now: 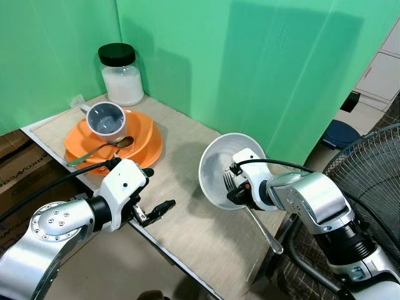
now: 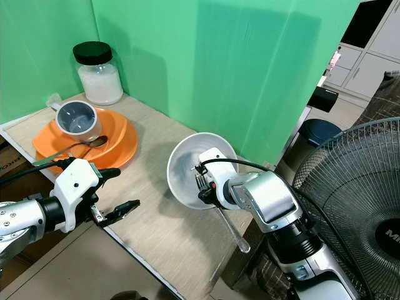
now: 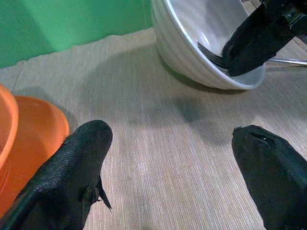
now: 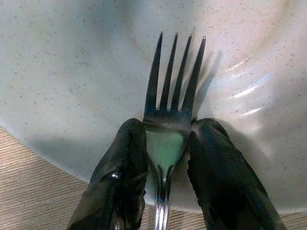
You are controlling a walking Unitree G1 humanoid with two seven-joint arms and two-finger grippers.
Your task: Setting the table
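On the far left of the desk (image 1: 187,162) we see a glass jar (image 1: 120,74) against the green backdrop, and just in front of it an orange plate (image 1: 140,140) carrying a grey mug (image 1: 106,119) and a spoon (image 1: 103,149) laid across its near rim. Our left claw (image 1: 150,200) hovers over the near desk edge just right of the plate, its fingers spread wide and holding nothing. Further right, the white bowl (image 1: 219,165) stands tilted, its hollow turned toward our right claw (image 4: 165,143), which is clamped on the neck of a fork (image 4: 173,76) whose tines lie against the bowl's inner wall, the handle trailing back past the desk edge. We judge the setting barely begun: plate, mug and spoon are bunched together at one corner, the fork is in hand, not laid down, and the bowl is not resting flat. Placing the fork beside a setting and spreading out the stacked pieces all seem left to do.
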